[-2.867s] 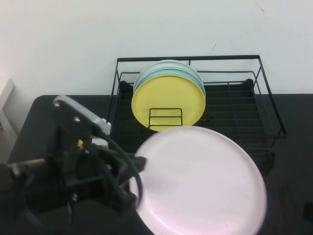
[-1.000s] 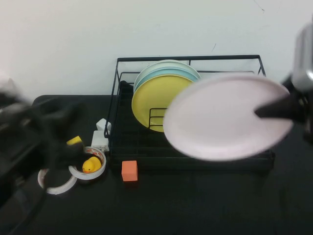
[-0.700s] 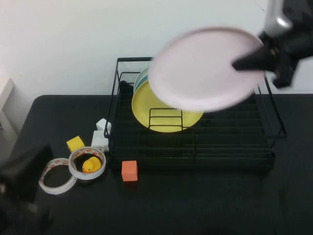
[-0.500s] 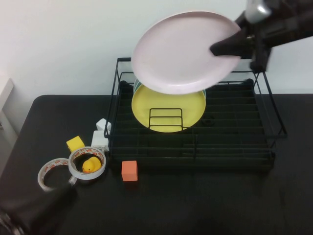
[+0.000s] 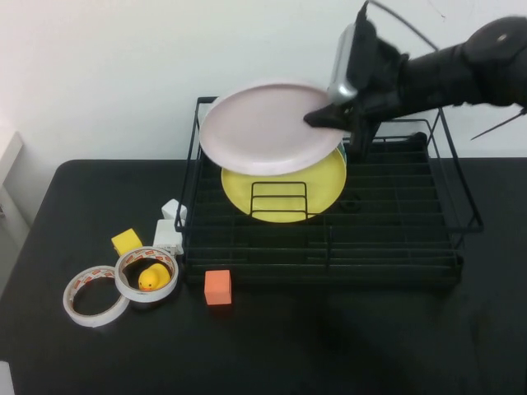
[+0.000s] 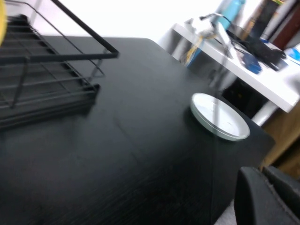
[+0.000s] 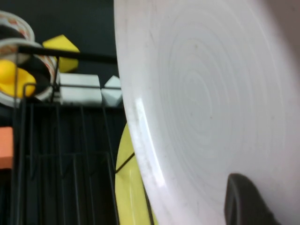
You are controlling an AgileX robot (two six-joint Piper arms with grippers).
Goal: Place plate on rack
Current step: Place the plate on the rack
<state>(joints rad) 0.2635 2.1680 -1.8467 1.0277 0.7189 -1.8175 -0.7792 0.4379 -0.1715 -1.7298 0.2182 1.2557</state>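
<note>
1. Fingers [image 5: 323, 118] of right gripper [image 5: 329, 115] clamped on right edge of pink plate [image 5: 268, 127], held in the air over back left part of rack [image 5: 329, 247].
2. Plate tilted, nearly upright, not touching rack; overlaps top of yellow plate [image 5: 284, 185] standing upright in rack slots.
3. Right wrist view: plate [image 7: 201, 108] fills most of frame, one dark finger [image 7: 246, 201] on its face.
4. Left gripper [image 6: 267, 197] off to the side over desk [image 6: 117, 154], out of high view; only a dark part visible, fingers closed, empty.
5. On desk in front of rack's left end: orange cube; left of rack: yellow cube [image 5: 126, 241], two tape rolls [image 5: 95, 295], yellow duck [image 5: 150, 277] inside one roll.
</note>
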